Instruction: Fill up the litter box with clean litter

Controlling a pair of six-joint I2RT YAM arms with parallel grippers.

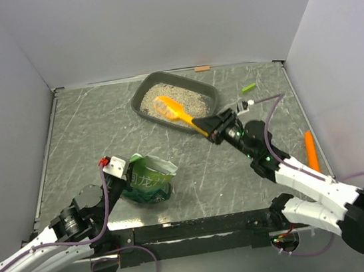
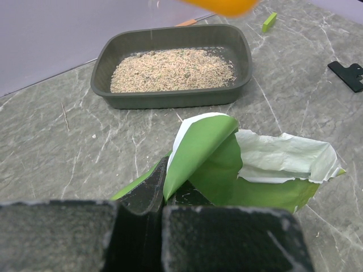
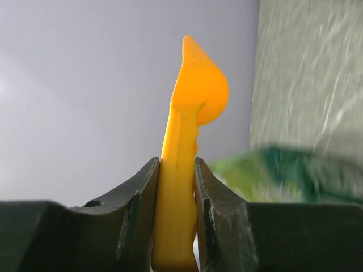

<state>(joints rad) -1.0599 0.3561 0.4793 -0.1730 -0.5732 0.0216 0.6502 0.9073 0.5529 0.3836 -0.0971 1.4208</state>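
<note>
Right end effector [image 1: 213, 129] grips the scoop [image 1: 172, 109] over the litter box [image 2: 170, 100]. Tip it well inside the rim onto the litter [image 2: 170, 69]. Left end effector [image 2: 161, 190] is clenched on the bag [image 2: 211, 165].

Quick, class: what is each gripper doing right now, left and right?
Left gripper: closed on the edge of the glossy green plastic bag.
Right gripper: closed on the handle of the orange plastic scoop.

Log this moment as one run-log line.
left gripper: shut on green bag | right gripper: shut on orange scoop handle | scoop head: over litter box | box: holds litter, partly filled
</note>
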